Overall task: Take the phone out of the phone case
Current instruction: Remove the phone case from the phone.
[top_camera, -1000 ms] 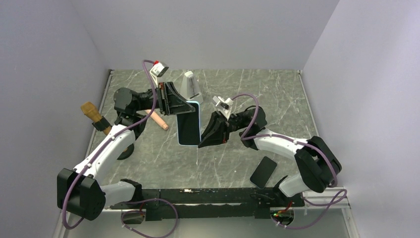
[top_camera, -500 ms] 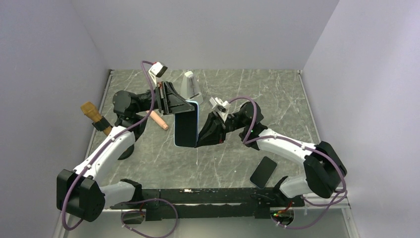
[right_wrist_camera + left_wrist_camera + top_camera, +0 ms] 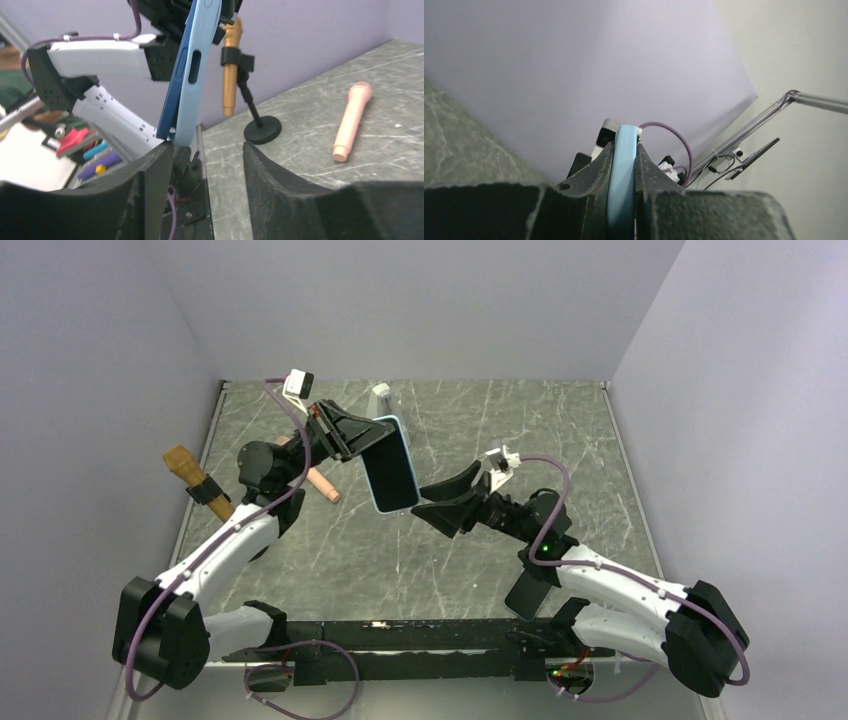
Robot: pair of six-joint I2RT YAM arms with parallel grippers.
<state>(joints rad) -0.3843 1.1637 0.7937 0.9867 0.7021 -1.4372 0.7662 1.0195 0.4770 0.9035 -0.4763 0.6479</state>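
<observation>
Phone (image 3: 390, 470), dark screen up toward the top camera, sits inside the light blue phone case (image 3: 386, 422), held in the air above the surface (image 3: 560, 430) and tilted. The left fingers (image 3: 345, 430) are clamped on the case's upper end, one on each flat face; the left wrist view shows its blue edge pinched between them (image 3: 591, 177). The right fingers (image 3: 455, 480) stand apart and grip nothing, just beside the lower end of the case at its 4 o'clock. In the right wrist view that lower end hangs just above one right finger. A pink microphone (image 3: 322, 483) lies on the surface at the case's 9 o'clock, and a gold microphone on a stand (image 3: 188, 468) is further out that way. A dark handset (image 3: 522, 596) lies flat at 5 o'clock, partly under the right arm.
</observation>
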